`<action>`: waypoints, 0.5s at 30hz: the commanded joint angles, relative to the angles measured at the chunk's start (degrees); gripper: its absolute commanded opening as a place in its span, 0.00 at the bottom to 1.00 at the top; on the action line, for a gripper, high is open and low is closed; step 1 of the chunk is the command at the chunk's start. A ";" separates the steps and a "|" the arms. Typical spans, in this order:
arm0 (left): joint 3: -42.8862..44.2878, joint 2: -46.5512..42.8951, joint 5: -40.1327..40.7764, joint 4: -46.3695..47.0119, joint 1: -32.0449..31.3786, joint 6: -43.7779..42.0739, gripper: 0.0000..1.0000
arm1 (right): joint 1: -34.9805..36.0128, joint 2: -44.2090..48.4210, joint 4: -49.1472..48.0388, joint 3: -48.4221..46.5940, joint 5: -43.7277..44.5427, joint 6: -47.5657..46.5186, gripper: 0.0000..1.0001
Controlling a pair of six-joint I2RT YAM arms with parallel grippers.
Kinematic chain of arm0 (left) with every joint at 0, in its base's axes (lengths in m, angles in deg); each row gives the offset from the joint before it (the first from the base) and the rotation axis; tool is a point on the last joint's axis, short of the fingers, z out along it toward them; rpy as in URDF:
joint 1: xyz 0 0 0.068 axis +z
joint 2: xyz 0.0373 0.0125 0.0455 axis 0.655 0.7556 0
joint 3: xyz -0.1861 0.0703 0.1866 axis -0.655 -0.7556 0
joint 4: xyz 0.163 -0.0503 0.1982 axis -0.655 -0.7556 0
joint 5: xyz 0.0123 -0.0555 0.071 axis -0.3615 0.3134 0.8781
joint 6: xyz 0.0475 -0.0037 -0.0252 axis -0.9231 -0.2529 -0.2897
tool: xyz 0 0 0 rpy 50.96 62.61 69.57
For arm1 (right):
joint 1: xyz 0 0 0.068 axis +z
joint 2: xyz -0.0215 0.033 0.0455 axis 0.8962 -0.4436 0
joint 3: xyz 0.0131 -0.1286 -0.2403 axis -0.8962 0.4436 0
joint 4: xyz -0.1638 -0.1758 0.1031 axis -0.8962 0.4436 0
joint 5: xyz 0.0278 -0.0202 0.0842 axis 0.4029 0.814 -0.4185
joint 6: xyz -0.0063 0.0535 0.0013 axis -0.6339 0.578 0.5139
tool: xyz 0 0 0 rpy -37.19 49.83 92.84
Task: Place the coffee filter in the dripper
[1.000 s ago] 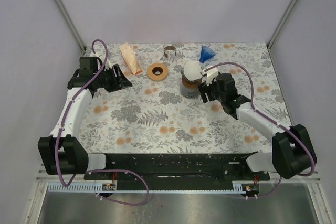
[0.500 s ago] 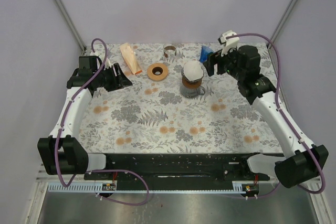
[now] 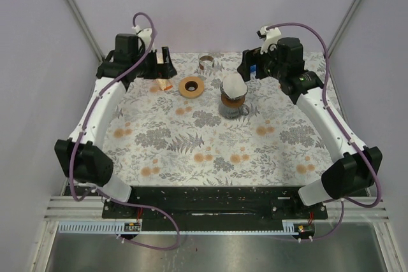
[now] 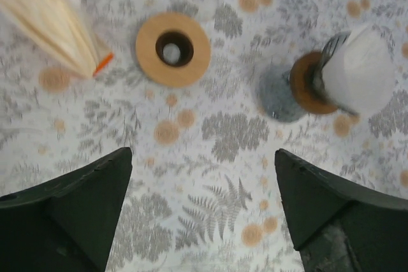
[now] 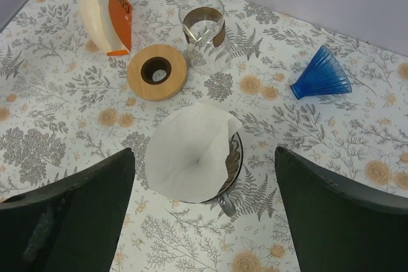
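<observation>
The white filter (image 5: 191,151) sits in the dripper (image 5: 231,162) mid-counter (image 3: 191,148), while the left end effector (image 3: 162,64) and right end effector (image 3: 250,68) hang above, both spread wide and empty.

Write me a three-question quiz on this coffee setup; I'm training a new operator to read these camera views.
1. True or false: the white paper filter sits inside the dripper.
2. In the right wrist view, what lies between the orange filter packet and the dripper? A) wooden ring B) blue cone C) glass cup
3. Fill in: the left gripper and the right gripper both stand open and hold ____.
Key: 1 true; 2 A; 3 nothing.
</observation>
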 commanded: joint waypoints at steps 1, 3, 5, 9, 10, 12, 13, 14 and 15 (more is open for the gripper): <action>15.05 11.62 11.36 2.22 -5.16 -2.07 0.99 | -0.31 1.47 -0.41 -1.39 4.07 1.06 0.99; 22.34 17.94 13.83 1.70 -6.66 -1.28 0.99 | -0.40 2.09 -0.06 -0.42 6.96 1.06 0.99; 31.13 24.36 15.59 0.91 -7.72 -0.49 0.99 | -0.39 2.88 0.55 0.46 9.69 1.06 0.99; 44.76 35.88 18.40 1.16 -8.95 1.62 0.99 | -0.31 4.28 1.17 1.69 13.73 0.88 0.99; 47.06 38.52 19.10 1.60 -9.13 2.15 0.99 | -0.31 4.64 1.26 2.21 14.00 0.45 0.99; 49.88 42.22 21.29 4.05 -9.48 4.69 0.97 | -0.40 4.99 1.09 3.01 13.22 -0.34 0.99; 50.24 43.72 22.00 5.63 -9.57 6.36 0.94 | -0.40 5.16 1.17 3.44 12.69 -0.78 1.00; 51.38 45.04 22.27 6.69 -9.74 7.94 0.92 | -0.40 5.25 1.17 3.80 12.78 -1.14 0.99; 52.69 46.96 22.80 7.05 -10.09 8.83 0.90 | -0.40 5.34 1.17 4.24 12.69 -1.49 0.99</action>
